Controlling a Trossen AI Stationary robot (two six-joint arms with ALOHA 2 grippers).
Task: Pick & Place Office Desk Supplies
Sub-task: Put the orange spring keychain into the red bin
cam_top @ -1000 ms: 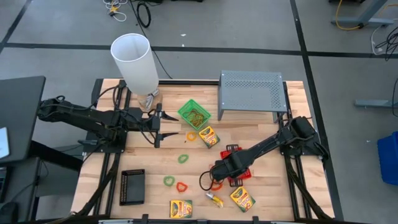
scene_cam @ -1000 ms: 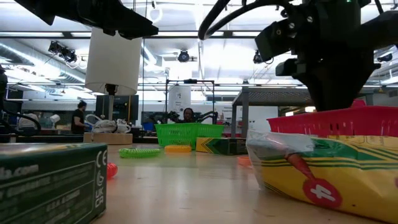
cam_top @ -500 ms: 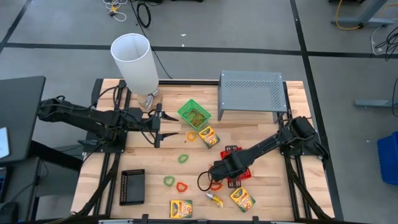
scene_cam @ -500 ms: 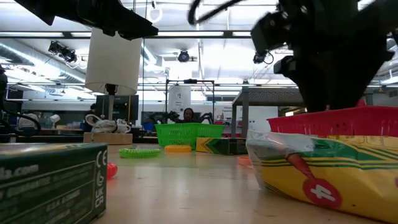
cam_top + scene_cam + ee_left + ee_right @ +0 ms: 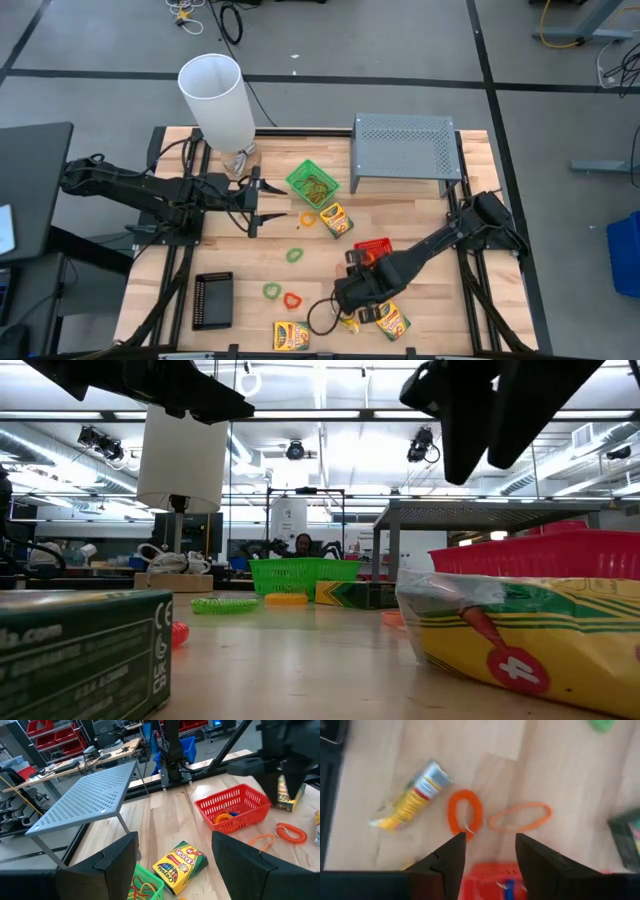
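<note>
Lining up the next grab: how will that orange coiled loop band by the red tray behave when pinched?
The orange coil band looks like thin springy plastic, so probably light and floppy, stretching when lifted. It lies flat on the table, so the open right gripper may need to hook an edge.

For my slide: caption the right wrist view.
Right gripper open above an orange coil band, thin orange band and yellow packet.

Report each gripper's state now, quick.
Left gripper: open, holding nothing, above the table near the green tray.
Right gripper: open, empty, above the orange loop band.
</note>
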